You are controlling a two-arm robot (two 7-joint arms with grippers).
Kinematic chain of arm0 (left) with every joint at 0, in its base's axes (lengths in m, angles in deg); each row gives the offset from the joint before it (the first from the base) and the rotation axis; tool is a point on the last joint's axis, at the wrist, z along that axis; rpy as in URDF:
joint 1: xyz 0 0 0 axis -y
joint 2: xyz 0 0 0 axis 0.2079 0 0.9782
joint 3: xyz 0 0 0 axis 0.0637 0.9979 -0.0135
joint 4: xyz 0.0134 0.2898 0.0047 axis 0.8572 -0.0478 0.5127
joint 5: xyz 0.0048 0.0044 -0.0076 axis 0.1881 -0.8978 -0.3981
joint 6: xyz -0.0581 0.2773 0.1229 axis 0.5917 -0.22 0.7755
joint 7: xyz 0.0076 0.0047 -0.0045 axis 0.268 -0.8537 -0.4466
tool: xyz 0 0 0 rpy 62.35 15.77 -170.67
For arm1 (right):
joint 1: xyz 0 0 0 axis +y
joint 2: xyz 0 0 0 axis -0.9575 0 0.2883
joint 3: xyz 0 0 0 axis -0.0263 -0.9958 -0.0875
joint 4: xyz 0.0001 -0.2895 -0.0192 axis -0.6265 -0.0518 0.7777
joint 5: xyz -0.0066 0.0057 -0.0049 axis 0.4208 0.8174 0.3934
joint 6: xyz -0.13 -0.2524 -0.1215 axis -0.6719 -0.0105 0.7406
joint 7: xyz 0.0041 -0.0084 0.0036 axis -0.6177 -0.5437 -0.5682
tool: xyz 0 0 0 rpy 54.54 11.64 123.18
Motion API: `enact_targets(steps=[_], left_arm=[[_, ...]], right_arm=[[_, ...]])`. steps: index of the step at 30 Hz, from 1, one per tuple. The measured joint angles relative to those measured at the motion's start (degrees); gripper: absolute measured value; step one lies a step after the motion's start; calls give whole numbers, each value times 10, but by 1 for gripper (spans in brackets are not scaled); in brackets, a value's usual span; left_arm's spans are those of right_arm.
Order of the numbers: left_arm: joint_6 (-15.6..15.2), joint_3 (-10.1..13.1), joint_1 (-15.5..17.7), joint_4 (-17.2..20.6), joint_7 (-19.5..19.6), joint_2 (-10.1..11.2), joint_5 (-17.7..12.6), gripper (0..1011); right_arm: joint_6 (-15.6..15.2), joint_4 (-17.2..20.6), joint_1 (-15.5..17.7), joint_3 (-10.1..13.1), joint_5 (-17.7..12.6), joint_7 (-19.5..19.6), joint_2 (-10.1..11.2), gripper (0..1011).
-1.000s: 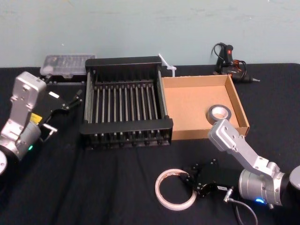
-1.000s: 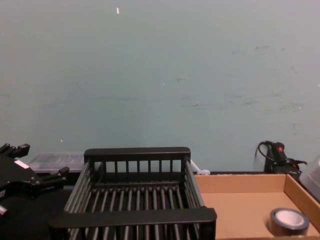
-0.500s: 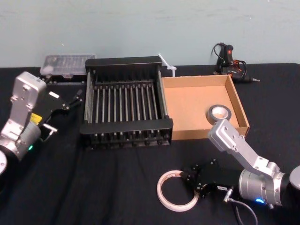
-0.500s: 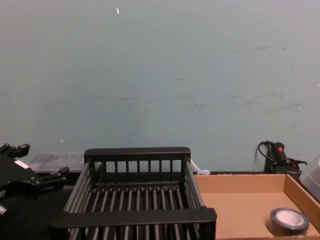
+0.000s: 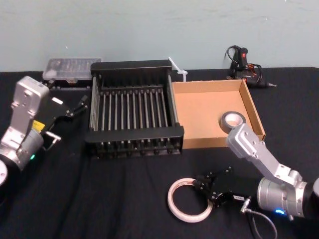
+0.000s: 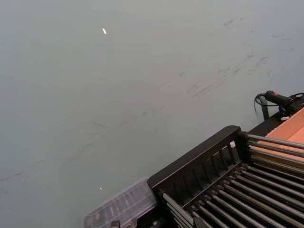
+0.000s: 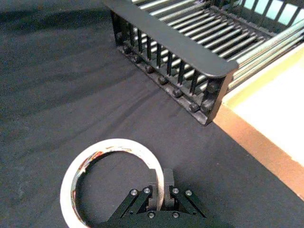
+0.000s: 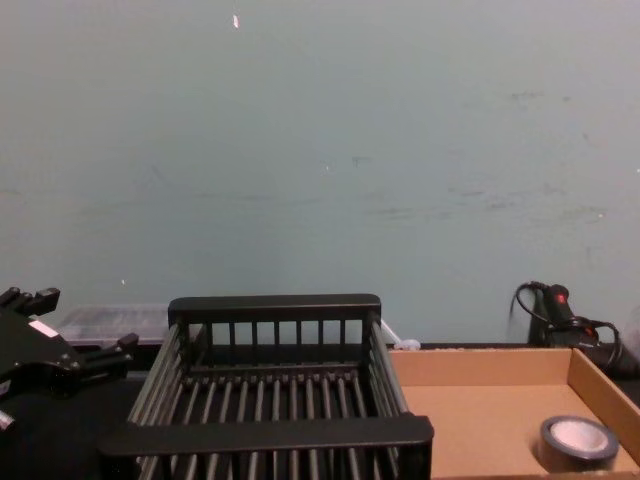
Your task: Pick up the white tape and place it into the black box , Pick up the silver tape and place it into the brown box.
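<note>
White tape (image 7: 111, 142) rim partly hidden behind right claw (image 7: 160, 187); label print too small to read.

Right gripper's (image 5: 201, 185) fingers (image 7: 169, 180) pinch the white tape (image 7: 114, 142); left gripper (image 5: 71, 119) hangs spread.

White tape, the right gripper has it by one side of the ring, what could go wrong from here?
1. The right gripper has its jaws shut on only the thin wall at one side of the white tape, which is just being lifted off the black cloth. Once lifted, the ring may swing down or slip out.
2. The black box has a thick near rim between the tape and its slatted floor. A low carry could catch the hanging ring on it.
</note>
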State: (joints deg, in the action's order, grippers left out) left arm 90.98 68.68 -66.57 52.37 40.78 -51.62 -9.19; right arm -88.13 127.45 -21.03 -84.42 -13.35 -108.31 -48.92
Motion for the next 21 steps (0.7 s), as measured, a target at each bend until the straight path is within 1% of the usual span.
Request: enact_targets(steps=[2,9,11,12,15,21], left_arm=[[0,0,0,0,0,0,0,1001],[0,0,0,0,0,0,0,1001],[0,0,0,0,0,0,0,1001],[0,0,0,0,0,0,0,1001],[0,0,0,0,0,0,0,1001],[0,0,0,0,0,0,0,1001]], right_arm=[[1,3,2,3,-3,1,2,91],[3,20,14,25,-20,12,14,91],[3,27,20,39,-29,21,19,91],[3,27,20,39,-29,21,19,91],[3,31,26,56,-37,34,24,91],[2,32,30,78,-42,52,27,91]])
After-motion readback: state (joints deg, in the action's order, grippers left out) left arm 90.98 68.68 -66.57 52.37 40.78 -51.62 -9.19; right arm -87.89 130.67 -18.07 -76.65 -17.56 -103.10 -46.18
